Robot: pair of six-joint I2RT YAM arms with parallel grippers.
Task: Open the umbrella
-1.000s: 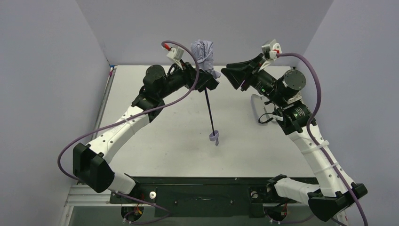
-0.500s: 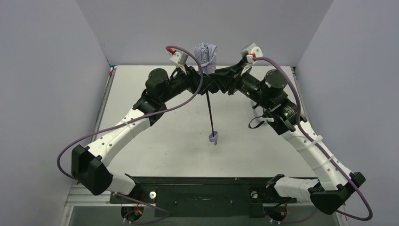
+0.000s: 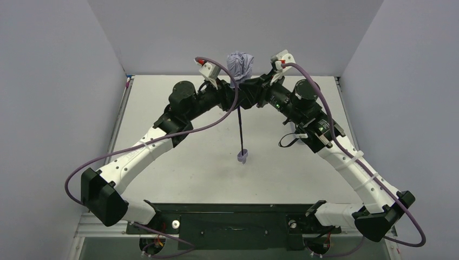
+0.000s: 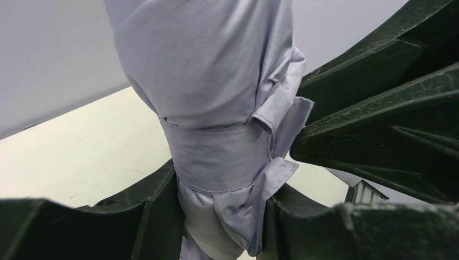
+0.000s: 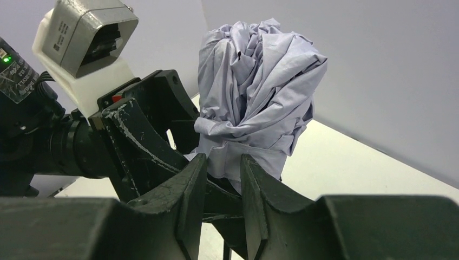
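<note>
The umbrella [image 3: 240,65] is held upright above the table, its crumpled lavender canopy [image 5: 260,70] still bundled by a wrap strap [image 4: 216,157]. The thin black shaft [image 3: 241,127] hangs down to the small lavender handle [image 3: 243,156]. My left gripper [image 4: 224,184] is shut on the bundle just below the strap. From the right, my right gripper [image 5: 223,162] has reached the same spot. Its jaws stand a narrow gap apart, with the strap's loose tab [image 4: 295,116] at their tips. In the top view both grippers [image 3: 244,92] meet under the canopy.
The white table [image 3: 178,162] is boxed in by grey walls [image 3: 54,81] on three sides. The left wrist's camera housing [image 5: 81,32] sits close beside my right fingers. Purple cables [image 3: 325,103] loop over both arms.
My right arm has swung left up to the umbrella, its jaws narrowing. The left gripper and umbrella shifted slightly toward my base.
</note>
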